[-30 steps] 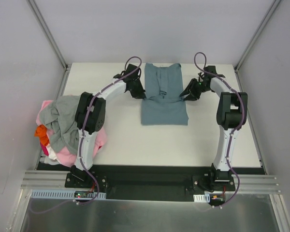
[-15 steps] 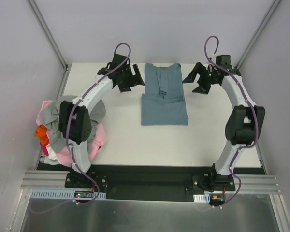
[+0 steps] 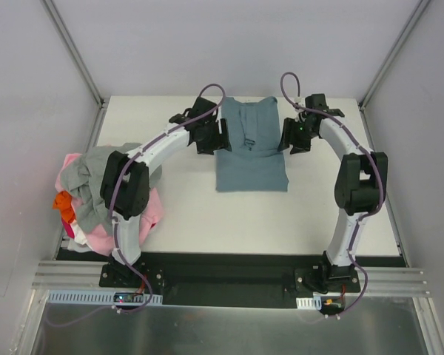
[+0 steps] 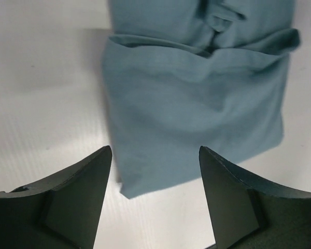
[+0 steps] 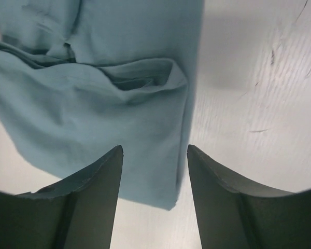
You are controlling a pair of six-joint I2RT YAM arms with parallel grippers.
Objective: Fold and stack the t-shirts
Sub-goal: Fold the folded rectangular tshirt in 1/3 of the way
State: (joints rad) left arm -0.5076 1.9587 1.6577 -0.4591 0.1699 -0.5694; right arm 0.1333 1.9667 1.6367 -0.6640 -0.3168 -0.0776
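Shirt pile: a heap is sitting at the table's (image 3: 207,222) left edge. The grey shirt (image 3: 95,177) is lying crumpled on top, the pink shirt (image 3: 149,214) is spreading out beneath it, the orange shirt (image 3: 63,201) is poking out on the left side, and a strip of the white shirt (image 3: 76,245) is showing at the near edge.
Left arm: the left arm (image 3: 129,188) is rising over the heap and reaching toward the far middle of the table.
Left gripper: the left gripper (image 3: 223,136) is sitting at the left edge of the slate-blue shirt. Its fingers (image 4: 67,202) are standing apart, gripping nothing, with a corner of the shirt showing in the gap.
Slate-blue shirt: the slate-blue shirt (image 3: 250,166) is lying flat in the middle of the table, folded into a long rectangle. The collar end is pointing toward the far edge and a rumpled cross fold is running about midway.
Right gripper: the right gripper (image 3: 288,137) is sitting at the shirt's right edge, opposite the left one. Its fingers (image 5: 233,207) are standing apart, gripping nothing, and the shirt's other corner is showing between them.
Right arm: the right arm (image 3: 359,181) is arching up from its base and bending inward toward the shirt.
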